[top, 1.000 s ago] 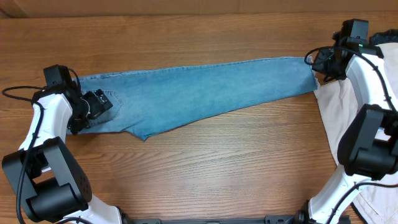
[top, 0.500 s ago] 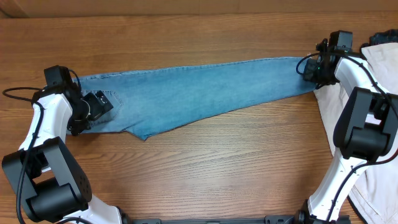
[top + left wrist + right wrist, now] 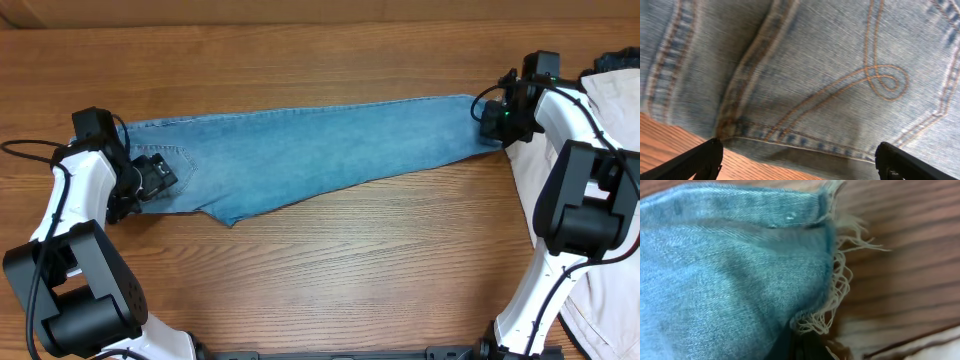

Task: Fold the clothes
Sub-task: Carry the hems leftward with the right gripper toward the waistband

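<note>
Showing jeans (image 3: pixel 320 150) lying stretched full length across the table (image 3: pixel 350 270), legs seemingly stacked. Pinching the frayed hem with right fingers (image 3: pixel 492 120) closed tight. Spreading left fingers (image 3: pixel 702 159) wide above the back pocket, gripping nothing. Leaving crosswise folds undone.

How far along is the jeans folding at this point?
Early stage. Done: the jeans lie flat, stretched lengthwise across the table, apparently with one leg over the other. In hand: the right claw is shut on the frayed hem, and the left claw hangs open over the back pocket at the waist end. Left: no crosswise fold has been made yet.
</note>
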You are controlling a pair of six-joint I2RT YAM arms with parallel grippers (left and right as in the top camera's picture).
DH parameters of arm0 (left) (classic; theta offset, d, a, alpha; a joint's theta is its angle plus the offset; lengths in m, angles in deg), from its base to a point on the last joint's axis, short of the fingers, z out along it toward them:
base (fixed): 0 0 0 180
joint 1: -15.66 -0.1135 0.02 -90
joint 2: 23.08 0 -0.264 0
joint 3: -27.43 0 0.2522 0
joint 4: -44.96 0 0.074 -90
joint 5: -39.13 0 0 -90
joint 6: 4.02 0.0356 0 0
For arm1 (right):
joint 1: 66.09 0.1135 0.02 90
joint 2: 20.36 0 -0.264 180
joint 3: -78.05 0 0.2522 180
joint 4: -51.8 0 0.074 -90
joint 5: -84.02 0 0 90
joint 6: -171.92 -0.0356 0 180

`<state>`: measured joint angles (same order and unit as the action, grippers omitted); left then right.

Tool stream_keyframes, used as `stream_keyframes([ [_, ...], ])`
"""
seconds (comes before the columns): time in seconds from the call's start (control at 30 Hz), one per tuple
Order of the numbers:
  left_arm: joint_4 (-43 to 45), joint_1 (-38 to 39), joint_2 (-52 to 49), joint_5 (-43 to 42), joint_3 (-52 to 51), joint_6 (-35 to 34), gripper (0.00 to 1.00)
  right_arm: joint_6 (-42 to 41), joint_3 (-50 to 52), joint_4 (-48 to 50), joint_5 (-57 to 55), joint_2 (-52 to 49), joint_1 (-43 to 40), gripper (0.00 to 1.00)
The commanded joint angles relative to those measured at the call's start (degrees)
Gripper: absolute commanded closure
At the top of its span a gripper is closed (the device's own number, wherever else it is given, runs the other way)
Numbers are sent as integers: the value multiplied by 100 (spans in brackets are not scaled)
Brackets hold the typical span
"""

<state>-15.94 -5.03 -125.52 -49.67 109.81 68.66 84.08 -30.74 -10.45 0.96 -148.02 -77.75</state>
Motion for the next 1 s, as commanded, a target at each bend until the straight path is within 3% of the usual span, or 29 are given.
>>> stream_keyframes([
  [0.0,28,-308,151,238,37,214,0,-684,68,-221,-612,173,96,96],
  [0.23,-57,-717,151,129,37,509,0,-817,-162,-251,-1167,1309,-85,96],
  [0.53,-81,-699,151,-168,37,490,0,-623,-181,-503,-1115,1773,367,96],
  [0.8,-68,-699,151,-402,37,490,0,-647,-181,-839,-942,1891,1698,96],
  [0.97,-68,-697,151,-424,37,356,0,-1134,-181,-667,-774,1888,3156,96],
])
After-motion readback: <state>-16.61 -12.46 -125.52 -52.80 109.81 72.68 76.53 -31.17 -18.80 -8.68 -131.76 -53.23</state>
